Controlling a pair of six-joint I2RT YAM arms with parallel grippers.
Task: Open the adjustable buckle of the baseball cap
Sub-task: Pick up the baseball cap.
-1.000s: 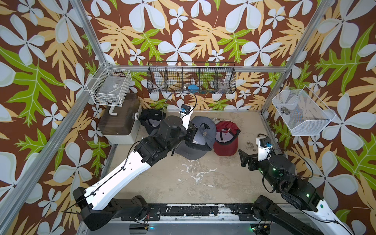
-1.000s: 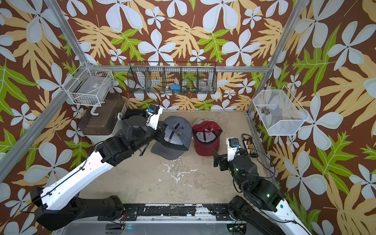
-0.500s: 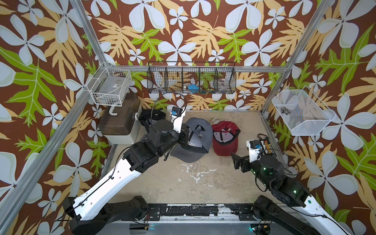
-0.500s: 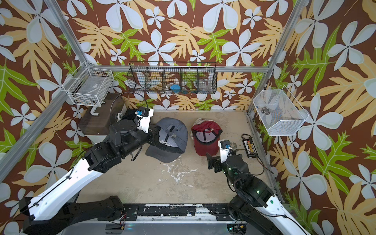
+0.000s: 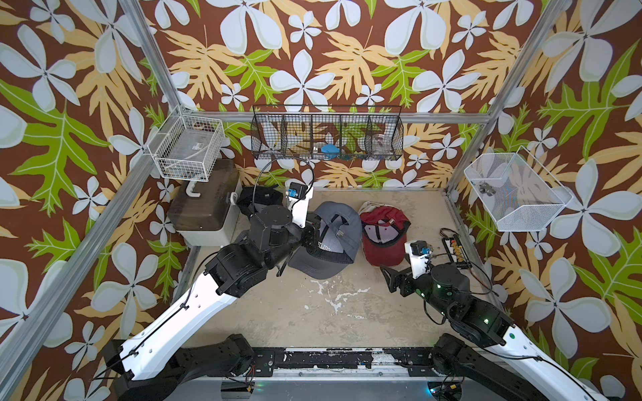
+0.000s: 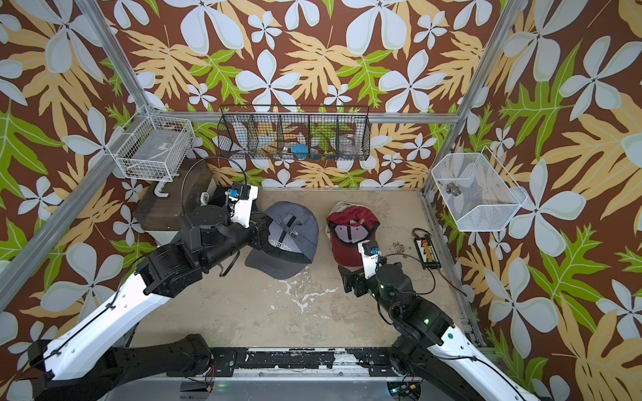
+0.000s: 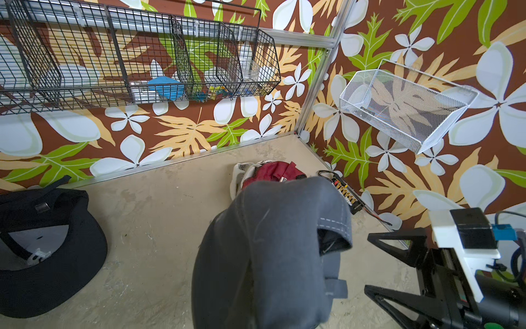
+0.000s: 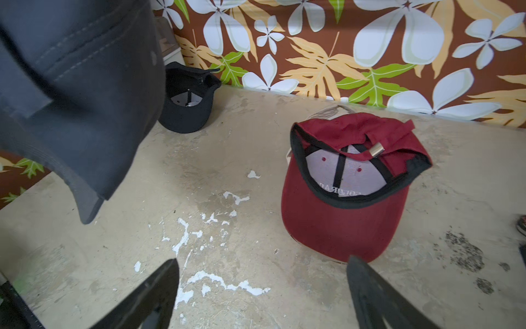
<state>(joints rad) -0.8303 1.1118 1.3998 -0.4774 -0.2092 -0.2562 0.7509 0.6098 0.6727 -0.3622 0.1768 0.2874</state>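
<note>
While your left claw point(image 5: 311, 236) clamps tight on the grey cap point(image 5: 328, 269), your right claw point(image 8: 262, 292) — spread wide, holding nothing — hovers near the red cap point(image 8: 341, 228).

You see a grey cap point(image 5: 321, 265) with pale stitching, a dark red cap point(image 5: 382, 255) edged in black with a pale lining, and a black cap point(image 7: 54, 256). Your counter point(image 5: 312, 323) is beige, flecked with white chips. The walls point(image 5: 312, 52) are brown, patterned with white flowers and green and tan leaves.
</note>
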